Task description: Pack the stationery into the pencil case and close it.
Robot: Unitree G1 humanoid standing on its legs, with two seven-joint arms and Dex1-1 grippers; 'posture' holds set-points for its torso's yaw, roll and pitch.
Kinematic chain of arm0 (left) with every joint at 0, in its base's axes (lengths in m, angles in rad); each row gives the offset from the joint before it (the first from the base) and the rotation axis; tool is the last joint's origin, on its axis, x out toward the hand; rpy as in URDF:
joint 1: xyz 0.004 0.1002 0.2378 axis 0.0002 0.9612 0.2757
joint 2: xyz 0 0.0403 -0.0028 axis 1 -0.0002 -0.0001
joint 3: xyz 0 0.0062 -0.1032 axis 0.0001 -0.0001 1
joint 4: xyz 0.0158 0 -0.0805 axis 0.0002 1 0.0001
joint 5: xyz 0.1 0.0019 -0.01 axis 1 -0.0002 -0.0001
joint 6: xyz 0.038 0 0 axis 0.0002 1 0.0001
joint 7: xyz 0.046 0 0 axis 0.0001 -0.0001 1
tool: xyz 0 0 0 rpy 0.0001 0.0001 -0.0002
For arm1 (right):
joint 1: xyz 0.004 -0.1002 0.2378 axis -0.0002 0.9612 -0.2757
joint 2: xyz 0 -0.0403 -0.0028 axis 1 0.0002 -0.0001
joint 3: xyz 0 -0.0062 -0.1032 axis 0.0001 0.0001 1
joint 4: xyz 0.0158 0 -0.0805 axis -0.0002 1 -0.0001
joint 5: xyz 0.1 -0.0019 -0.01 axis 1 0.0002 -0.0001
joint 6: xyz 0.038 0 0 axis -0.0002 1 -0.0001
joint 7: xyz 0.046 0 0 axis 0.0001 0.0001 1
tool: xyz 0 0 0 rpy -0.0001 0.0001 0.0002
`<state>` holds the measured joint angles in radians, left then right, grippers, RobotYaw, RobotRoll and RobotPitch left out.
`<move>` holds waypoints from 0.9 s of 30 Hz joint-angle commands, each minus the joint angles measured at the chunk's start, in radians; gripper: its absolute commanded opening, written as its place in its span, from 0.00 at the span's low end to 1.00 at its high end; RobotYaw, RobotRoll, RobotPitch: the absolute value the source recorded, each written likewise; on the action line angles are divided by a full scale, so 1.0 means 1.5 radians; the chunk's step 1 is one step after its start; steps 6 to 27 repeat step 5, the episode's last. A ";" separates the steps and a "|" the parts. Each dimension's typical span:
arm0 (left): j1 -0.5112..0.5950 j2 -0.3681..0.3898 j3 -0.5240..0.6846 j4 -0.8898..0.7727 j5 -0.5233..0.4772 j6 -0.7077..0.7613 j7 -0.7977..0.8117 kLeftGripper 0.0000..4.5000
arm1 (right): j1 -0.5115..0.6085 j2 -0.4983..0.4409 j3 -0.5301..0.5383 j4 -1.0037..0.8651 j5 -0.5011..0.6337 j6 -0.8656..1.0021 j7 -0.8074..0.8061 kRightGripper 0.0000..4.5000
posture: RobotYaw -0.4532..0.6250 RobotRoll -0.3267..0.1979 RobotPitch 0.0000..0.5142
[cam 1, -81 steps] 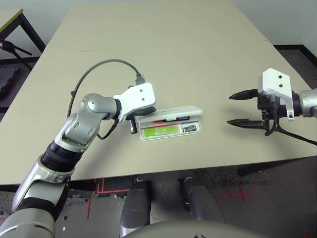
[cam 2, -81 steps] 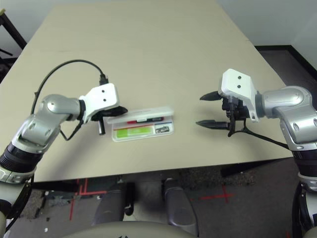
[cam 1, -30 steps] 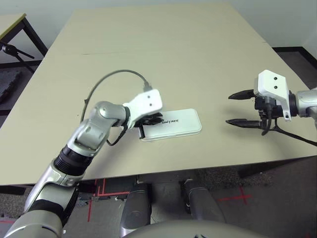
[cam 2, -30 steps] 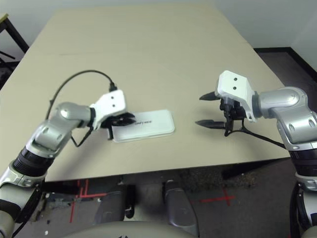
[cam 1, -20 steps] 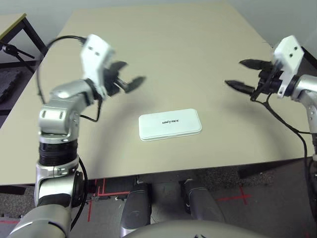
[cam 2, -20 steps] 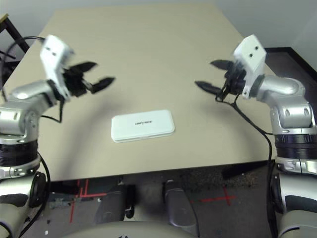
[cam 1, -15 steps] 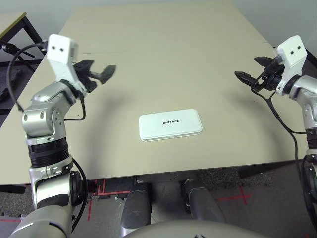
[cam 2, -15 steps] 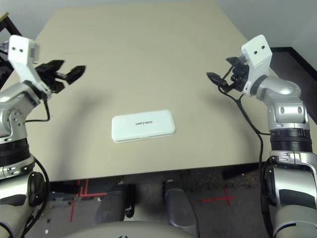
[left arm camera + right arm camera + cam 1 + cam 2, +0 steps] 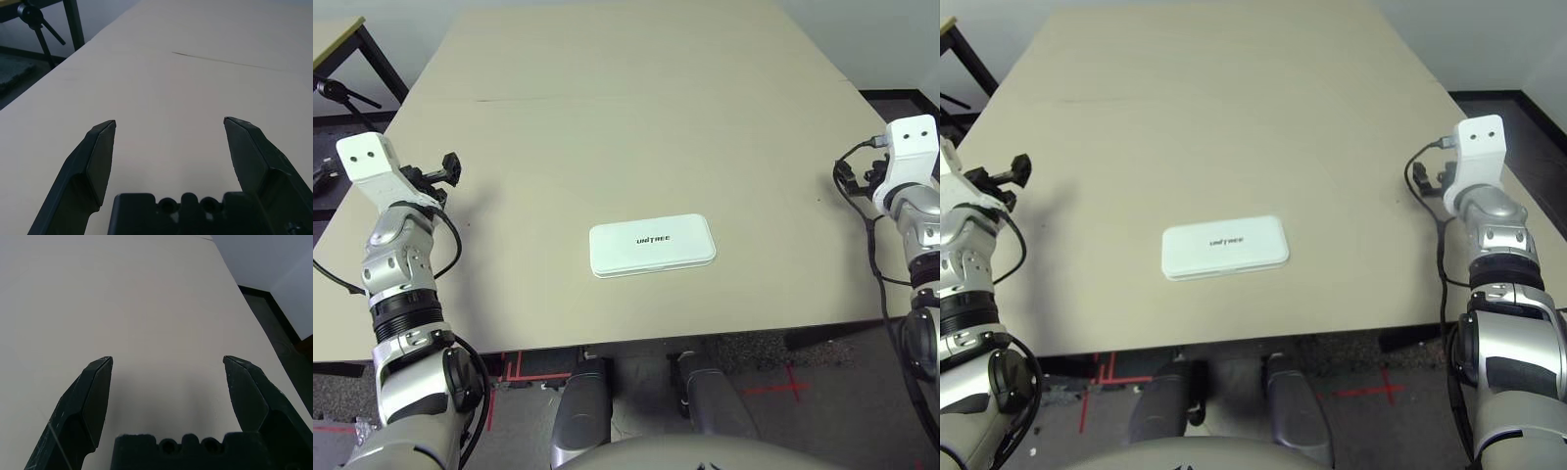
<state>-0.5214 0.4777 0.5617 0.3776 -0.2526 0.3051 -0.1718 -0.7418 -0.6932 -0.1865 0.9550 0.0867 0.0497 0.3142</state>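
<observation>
Pencil case (image 9: pixel 652 245) lies closed, mid-table (image 9: pixel 607 117); left end effector (image 9: pixel 168 128) and right end effector (image 9: pixel 168 363) both wide, empty, at opposite table edges.

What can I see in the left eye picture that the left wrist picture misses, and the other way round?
The left eye view takes in the closed white pencil case lying flat mid-table, with both arms drawn out to the sides, the right gripper near the table's right edge. The left wrist view gives a close look along the left gripper, its two black fingers spread wide with nothing between them. Both show the beige table with the thin dark line across it.
</observation>
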 commanded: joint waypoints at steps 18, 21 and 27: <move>0.015 0.006 -0.011 0.011 -0.011 -0.004 0.005 0.99 | 0.006 -0.001 -0.008 0.004 0.000 -0.002 0.004 1.00 | 0.39 0.62 0.40; 0.015 0.006 -0.011 0.011 -0.011 -0.004 0.005 0.99 | 0.006 -0.001 -0.008 0.004 0.000 -0.002 0.004 1.00 | 0.39 0.62 0.40; 0.015 0.006 -0.011 0.011 -0.011 -0.004 0.005 0.99 | 0.006 -0.001 -0.008 0.004 0.000 -0.002 0.004 1.00 | 0.39 0.62 0.40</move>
